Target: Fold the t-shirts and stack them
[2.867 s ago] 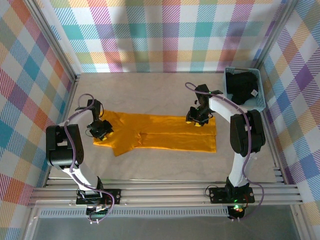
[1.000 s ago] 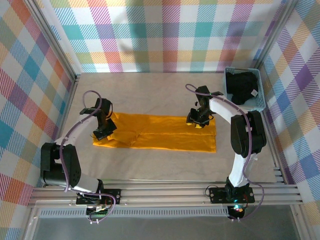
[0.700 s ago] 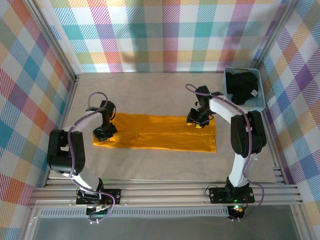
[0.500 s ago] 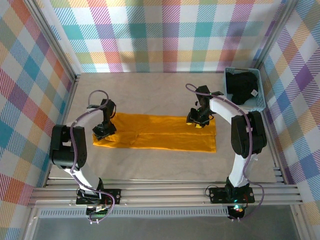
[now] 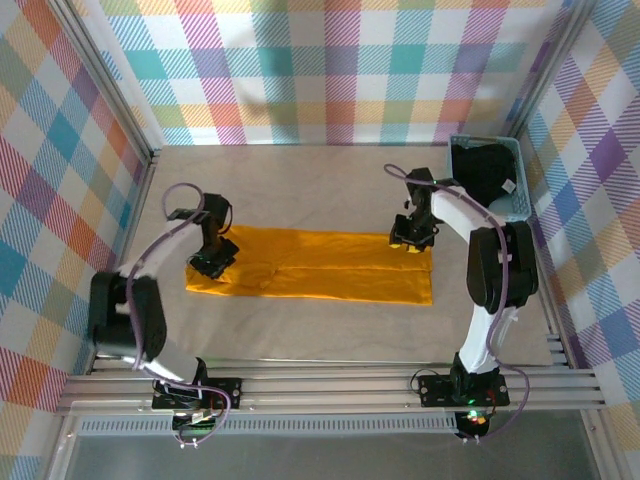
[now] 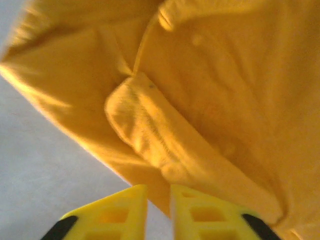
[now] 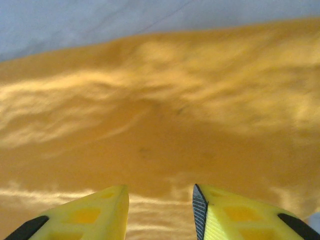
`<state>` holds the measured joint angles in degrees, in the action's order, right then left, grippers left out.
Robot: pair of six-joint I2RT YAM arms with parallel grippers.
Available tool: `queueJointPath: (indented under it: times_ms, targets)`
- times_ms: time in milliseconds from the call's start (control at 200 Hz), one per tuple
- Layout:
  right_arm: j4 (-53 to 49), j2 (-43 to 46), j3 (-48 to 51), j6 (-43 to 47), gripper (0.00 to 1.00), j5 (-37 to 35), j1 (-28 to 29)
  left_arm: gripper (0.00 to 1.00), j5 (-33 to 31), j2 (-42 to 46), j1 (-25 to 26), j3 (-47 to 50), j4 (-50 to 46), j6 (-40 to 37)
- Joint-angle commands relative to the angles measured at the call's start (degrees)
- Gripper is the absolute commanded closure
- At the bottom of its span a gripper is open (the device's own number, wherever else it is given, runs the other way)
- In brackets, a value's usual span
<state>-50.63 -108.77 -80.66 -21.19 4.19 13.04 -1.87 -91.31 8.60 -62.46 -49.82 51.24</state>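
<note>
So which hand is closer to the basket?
Right. The right hand is over the shirt, at the end near the basket; the left hand is at its far end.

The left arm arcs out near the table's [image 5: 300, 190] left edge, the left gripper [image 5: 213, 259] pointing down, fingers [image 6: 112, 215] nearly together. The right arm reaches far forward, the right gripper [image 5: 412, 243] low with its jaws parted.

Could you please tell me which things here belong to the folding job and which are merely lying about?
Part of the job:
orange t-shirt, flat on the table

Just there:
black t-shirt, bunched up
light-blue basket, holding the black t-shirt
plaid walls
</note>
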Motion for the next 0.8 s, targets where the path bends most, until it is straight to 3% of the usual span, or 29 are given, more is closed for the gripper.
queueJointPath:
  times_ms: [0, 140, 285, 385, 475, 570, 645, 795]
  targets:
    - [-4.74, -4.27, -3.36, 3.79, 0.61, -4.13, -0.46, 0.87, 4.79, -7.93, 0.21, -3.78, 2.68, 3.01]
    - [-7.87, -9.00, -4.83, 2.74, 0.62, -4.44, -0.47, 0.90, 8.62, -17.03, -1.12, -7.85, 2.45, 1.76]
    - [-8.81, -8.47, -1.45, -1.01, 0.63, -4.26, 0.07, 0.89, 10.04, -25.42, -2.25, -14.15, 3.89, 2.03]
    - [-9.14, -5.56, 2.13, -4.65, 0.63, -3.55, 1.38, 0.86, 8.46, -32.74, -2.21, -25.79, 2.46, -0.80]
    - [-8.87, -2.34, 6.00, -8.52, 0.63, -2.11, 3.72, 0.84, 11.80, -40.81, -1.11, -38.63, 4.13, -6.49]
    - [-7.68, 0.37, 11.24, -13.81, 0.63, 0.77, 8.04, 0.84, 12.80, -51.21, 1.69, -58.09, -1.56, -13.69]
    - [-5.51, 2.29, 15.34, -18.43, 0.63, 2.22, 13.35, 0.83, 15.55, -57.92, 3.40, -70.24, -3.05, -14.64]
    - [-0.37, 4.22, 19.31, -28.22, 0.63, 6.01, 23.96, 0.80, 20.20, -64.16, 5.67, -78.37, 5.94, -8.85]
